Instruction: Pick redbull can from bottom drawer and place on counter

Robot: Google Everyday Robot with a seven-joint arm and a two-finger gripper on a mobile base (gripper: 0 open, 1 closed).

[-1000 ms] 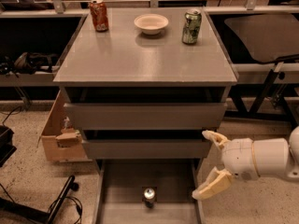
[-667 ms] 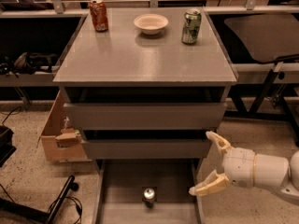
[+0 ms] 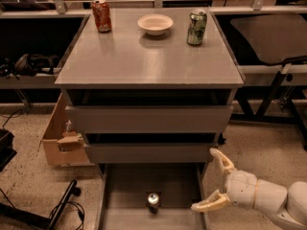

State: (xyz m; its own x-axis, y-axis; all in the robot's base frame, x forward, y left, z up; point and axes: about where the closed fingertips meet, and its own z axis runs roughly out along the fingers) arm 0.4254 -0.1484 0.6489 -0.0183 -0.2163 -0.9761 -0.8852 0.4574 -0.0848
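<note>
The redbull can (image 3: 153,201) stands upright in the open bottom drawer (image 3: 124,186), near its middle, its shiny silver top facing up. My gripper (image 3: 214,180) is at the lower right, just beside the drawer's right edge and to the right of the can, apart from it. Its two cream fingers (image 3: 221,160) are spread open and hold nothing. The counter (image 3: 144,56) is the grey top of the cabinet above.
On the counter stand a red-orange can (image 3: 101,15) at the back left, a white bowl (image 3: 155,24) at the back middle and a green can (image 3: 196,27) at the back right. Two upper drawers (image 3: 148,119) stick out slightly. A cardboard box (image 3: 60,140) sits left of the cabinet.
My gripper has moved down and a little to the left, its fingers still spread. The can and the drawer have not moved.
</note>
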